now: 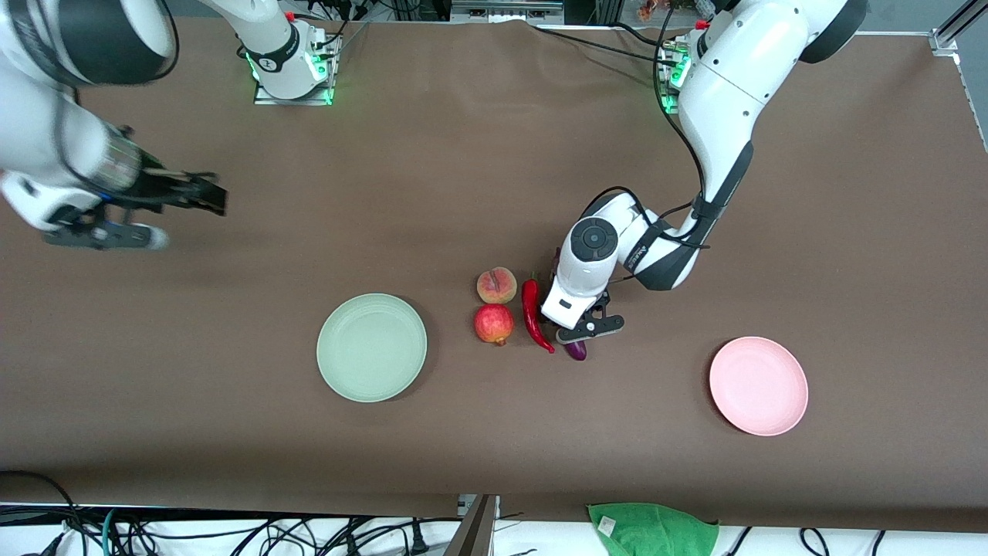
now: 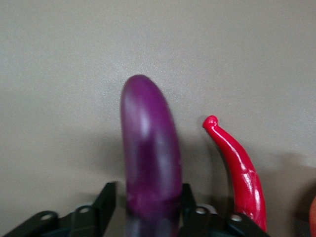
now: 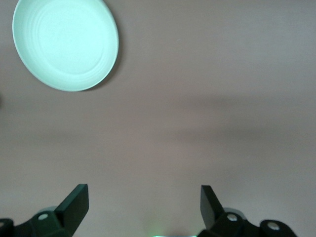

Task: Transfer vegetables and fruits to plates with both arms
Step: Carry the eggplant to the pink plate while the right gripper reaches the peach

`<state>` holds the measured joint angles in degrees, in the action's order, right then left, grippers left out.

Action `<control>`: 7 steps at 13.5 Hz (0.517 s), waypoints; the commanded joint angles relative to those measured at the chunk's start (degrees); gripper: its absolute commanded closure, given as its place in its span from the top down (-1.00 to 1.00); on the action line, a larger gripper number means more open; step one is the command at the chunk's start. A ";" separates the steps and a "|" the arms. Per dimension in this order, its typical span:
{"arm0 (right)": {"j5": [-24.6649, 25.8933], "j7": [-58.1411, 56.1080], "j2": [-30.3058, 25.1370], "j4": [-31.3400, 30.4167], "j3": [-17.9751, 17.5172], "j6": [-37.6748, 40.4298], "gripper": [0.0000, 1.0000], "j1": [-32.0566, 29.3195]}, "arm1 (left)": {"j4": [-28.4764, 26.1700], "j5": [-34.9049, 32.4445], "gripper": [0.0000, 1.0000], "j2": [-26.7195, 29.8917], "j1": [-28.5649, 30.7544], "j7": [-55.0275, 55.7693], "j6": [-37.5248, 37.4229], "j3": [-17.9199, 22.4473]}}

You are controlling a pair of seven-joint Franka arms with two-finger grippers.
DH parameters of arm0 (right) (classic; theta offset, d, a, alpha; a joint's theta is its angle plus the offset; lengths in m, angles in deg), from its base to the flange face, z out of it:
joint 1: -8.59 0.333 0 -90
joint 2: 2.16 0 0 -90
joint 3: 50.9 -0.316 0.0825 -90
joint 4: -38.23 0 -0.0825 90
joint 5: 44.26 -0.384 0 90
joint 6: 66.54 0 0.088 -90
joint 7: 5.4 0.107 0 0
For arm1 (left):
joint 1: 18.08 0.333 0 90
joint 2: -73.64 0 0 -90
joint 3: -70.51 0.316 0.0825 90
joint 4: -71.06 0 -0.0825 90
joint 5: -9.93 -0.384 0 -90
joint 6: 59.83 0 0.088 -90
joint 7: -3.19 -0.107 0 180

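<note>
Here, the scene line by line.

Left gripper [image 1: 580,328]: low at the table just right of centre in the front view, down over the eggplant [image 1: 576,350]; in the left wrist view its fingers [image 2: 106,200] stand on either side of the eggplant [image 2: 150,158] and the jaws are closing, not yet closed on the eggplant.
Eggplant: lies on the brown table [image 1: 463,154]; in the front view only its dark purple tip shows, below the gripper, just beside the chili [image 1: 532,315].
Chili: red, curved, lengthwise up and down the frame at the centre of the front view, between the eggplant and the two fruits; in the left wrist view it [image 2: 239,170] lies at the lower right, close to the eggplant but apart from it.
Peach [image 1: 496,285]: centre of the front view, just above the pomegranate [image 1: 494,323] and beside the chili's upper end.
Pomegranate: directly below the peach, close to it, crown tip pointing down the frame.
Green plate [image 1: 371,347]: lower centre-left of the front view, bare, apart from the fruits; in the right wrist view it [image 3: 65,42] sits at the upper left.
Pink plate [image 1: 759,385]: lower right of the front view, bare, well apart from the eggplant.
Right gripper [image 1: 202,193]: upper left of the front view, up over bare table, moving; the right wrist view shows its fingers [image 3: 74,205] wide apart with nothing between them.
Green cloth [image 1: 652,527]: bottom edge of the front view, right of centre, off the brown table.
</note>
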<state>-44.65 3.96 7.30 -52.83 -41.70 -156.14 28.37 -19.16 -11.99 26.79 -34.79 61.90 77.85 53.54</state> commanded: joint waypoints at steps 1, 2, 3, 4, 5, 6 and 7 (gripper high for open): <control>-0.91 -2.23 2.40 0.98 0.20 -0.92 1.00 2.29 | -0.48 -1.81 -1.00 1.23 1.50 -0.69 0.13 -0.61; -3.53 -3.72 3.10 0.89 -0.41 -4.41 1.00 2.63 | -0.31 -1.64 -1.00 2.28 3.59 -5.05 -0.56 -0.96; -7.47 -2.78 5.46 0.80 -1.02 -10.10 1.00 3.77 | 0.13 -0.76 -1.00 3.42 5.70 -10.32 -2.57 -2.01; -10.47 -0.42 7.57 0.97 -1.29 -13.81 1.00 4.74 | 1.00 -0.67 -1.00 4.47 8.07 -14.63 -5.64 -2.80; -12.33 4.65 10.46 1.41 -1.46 -17.51 1.00 6.31 | 2.14 -0.14 -1.00 5.18 9.92 -18.85 -8.10 -2.99; -13.04 9.40 13.27 3.33 -1.47 -21.46 1.00 8.16 | 3.63 2.82 -1.00 5.80 11.85 -24.12 -9.70 -2.99; -13.14 12.23 16.43 5.78 -1.47 -24.02 1.00 9.83 | 5.91 6.68 -1.00 5.89 13.26 -28.26 -11.45 -2.64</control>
<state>-56.12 10.24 17.59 -52.29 -43.39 -176.44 35.21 -15.74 -9.97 30.95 -24.80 42.11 70.43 51.81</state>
